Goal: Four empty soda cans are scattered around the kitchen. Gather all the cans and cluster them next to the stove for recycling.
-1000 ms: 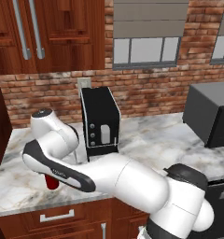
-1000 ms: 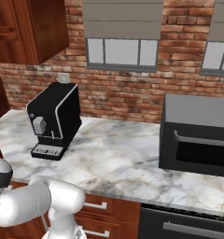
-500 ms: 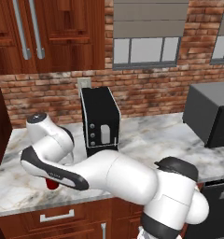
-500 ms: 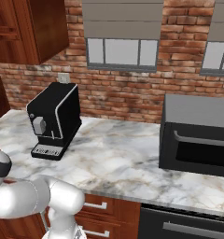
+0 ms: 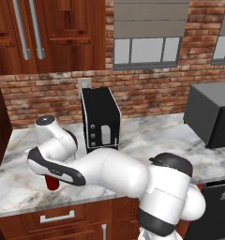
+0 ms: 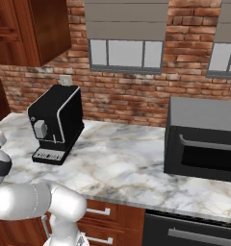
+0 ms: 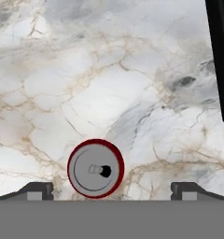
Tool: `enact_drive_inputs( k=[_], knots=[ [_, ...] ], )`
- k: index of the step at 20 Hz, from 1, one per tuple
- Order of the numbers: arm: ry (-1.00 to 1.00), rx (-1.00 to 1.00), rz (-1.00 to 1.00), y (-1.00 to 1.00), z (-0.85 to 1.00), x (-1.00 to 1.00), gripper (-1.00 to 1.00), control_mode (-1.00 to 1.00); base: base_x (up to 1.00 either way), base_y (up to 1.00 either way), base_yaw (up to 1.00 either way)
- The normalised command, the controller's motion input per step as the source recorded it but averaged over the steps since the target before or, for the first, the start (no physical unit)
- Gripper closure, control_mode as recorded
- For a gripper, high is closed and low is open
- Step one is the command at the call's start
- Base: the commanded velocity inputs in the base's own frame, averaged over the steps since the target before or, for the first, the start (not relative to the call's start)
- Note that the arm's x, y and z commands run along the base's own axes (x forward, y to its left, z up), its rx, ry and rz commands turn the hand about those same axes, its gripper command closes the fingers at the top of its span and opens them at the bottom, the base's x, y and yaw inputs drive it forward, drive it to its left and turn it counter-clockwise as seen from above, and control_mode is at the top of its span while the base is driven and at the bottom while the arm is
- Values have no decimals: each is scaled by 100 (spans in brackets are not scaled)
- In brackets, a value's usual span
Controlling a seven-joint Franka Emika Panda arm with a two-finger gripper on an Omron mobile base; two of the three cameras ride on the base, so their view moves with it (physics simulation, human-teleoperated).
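Observation:
A red soda can (image 5: 51,183) stands upright on the marble counter (image 5: 147,136), near its front left edge and under my hand. In the hand view its silver top (image 7: 95,168) lies straight below, between the fingertips and a little closer to the left one. My gripper (image 7: 112,190) is open above the can, with the fingertips (image 7: 37,190) wide apart and nothing held. In the left base view my white arm hides most of the can. The stove is out of view.
A black coffee machine (image 5: 101,119) (image 6: 55,125) stands just right of the can, and its dark edge (image 7: 221,60) shows in the hand view. A dark microwave (image 6: 204,139) sits at the counter's right end. Wood cabinets hang above on the left.
My arm has shifted slightly over the can at the left end of the counter. The jaws stay wide apart and the can has not moved.

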Motion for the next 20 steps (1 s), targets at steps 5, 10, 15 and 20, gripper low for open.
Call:
enact_drive_inputs(
  k=[5,10,15,20],
  knots=[
    [0,0,1,4,-17,25,-100,-100,0,0,0],
    [2,0,1,11,-21,15,-100,-100,0,0,0],
    [6,0,0,20,-15,-1,-100,-100,0,0,0],
    [1,0,0,7,-1,-3,-100,-100,0,0,0]
  ],
)
